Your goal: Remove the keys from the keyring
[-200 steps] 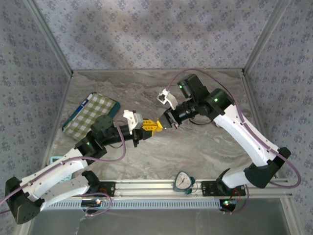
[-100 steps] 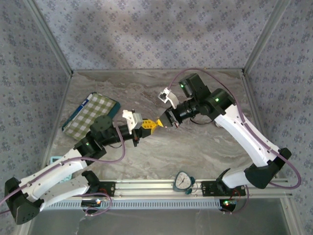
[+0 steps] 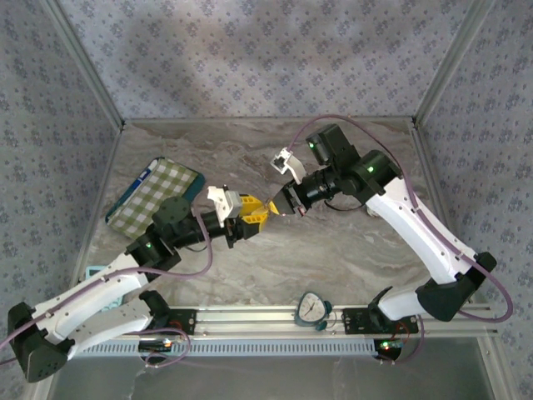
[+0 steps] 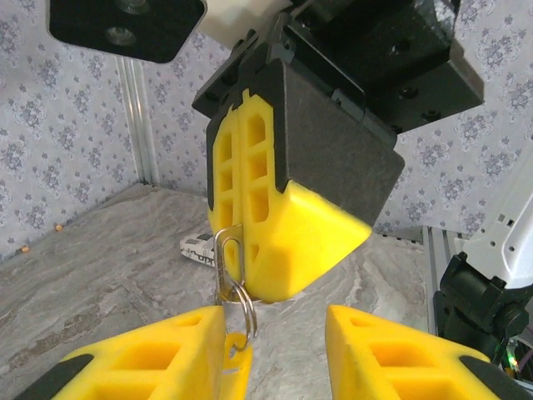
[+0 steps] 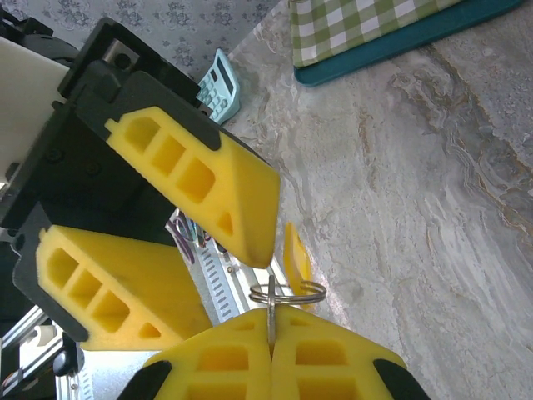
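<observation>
Two tools (image 3: 253,215) (image 3: 274,206), one keyring (image 4: 240,305), one key (image 5: 296,250)

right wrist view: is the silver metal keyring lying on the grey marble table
No, the silver metal keyring hangs from the shut right gripper, clear of the grey marble table.

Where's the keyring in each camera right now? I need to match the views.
Top external: too small to make out, in the gap between the right pincer and the left pincer.
Left wrist: keyring hangs lower centre, under the right pincer's shut yellow tips.
Right wrist: keyring sits bottom centre, just above those tips.
Shared landmark: those shut yellow tips.
</observation>
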`<state>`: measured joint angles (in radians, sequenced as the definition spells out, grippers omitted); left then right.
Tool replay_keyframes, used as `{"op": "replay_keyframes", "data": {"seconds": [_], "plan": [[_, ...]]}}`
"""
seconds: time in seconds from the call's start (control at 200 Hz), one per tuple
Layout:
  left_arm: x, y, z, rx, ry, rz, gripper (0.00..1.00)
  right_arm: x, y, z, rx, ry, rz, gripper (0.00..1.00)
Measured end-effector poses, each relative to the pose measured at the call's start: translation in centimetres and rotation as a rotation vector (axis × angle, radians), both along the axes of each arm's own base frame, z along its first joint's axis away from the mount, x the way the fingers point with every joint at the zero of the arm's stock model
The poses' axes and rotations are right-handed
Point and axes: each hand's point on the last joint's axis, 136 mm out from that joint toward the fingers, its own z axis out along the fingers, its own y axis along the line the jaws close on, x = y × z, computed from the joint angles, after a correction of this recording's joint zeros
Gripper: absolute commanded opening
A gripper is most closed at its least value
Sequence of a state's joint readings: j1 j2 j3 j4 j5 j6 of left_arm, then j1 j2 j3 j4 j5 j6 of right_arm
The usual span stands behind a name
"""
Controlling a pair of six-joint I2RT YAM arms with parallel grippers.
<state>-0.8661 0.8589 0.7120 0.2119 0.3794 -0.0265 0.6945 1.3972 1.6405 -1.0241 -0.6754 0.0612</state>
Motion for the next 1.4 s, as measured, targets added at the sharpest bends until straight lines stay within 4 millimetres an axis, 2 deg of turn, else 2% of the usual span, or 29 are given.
{"op": "replay_keyframes", "data": {"seconds": [0.295,0.38,0.48,0.515,0.905,1.074,1.134,1.219,1.319,1.399], "plan": [[0.7,-0.5,-1.0,0.025,0.019,0.014,0.27,-0.2,0.1,0.0,-0.002,0.000,0.006,0.00],[0.8,-0.6,-1.1,0.029,0.021,0.014,0.19,-0.3,0.2,0.0,-0.002,-0.001,0.007,0.00],[0.8,-0.7,-1.0,0.029,0.017,0.012,0.03,-0.1,0.2,0.0,-0.003,-0.006,0.003,0.00],[0.8,-0.7,-0.9,0.029,0.018,0.012,0.00,-0.1,0.2,0.0,-0.004,-0.006,0.002,0.00],[0.8,-0.5,-0.4,0.015,0.001,0.019,0.00,0.6,-0.5,-0.3,0.066,0.060,-0.046,0.00],[0.8,-0.1,0.0,0.006,-0.007,0.032,0.00,0.7,0.0,-0.5,0.110,0.096,-0.047,0.00],[0.7,0.0,0.1,0.004,-0.008,0.033,0.17,0.7,0.0,-0.4,0.114,0.098,-0.049,0.00],[0.7,0.1,0.3,-0.006,-0.010,0.036,0.31,0.9,-0.1,-0.2,0.103,0.082,-0.059,0.00],[0.3,0.7,0.4,-0.024,-0.017,0.044,0.37,1.4,-0.4,0.5,0.088,0.036,-0.074,0.00],[0.0,1.3,0.1,-0.031,-0.021,0.056,0.37,1.4,-0.4,1.3,0.084,-0.003,-0.068,0.00]]}}
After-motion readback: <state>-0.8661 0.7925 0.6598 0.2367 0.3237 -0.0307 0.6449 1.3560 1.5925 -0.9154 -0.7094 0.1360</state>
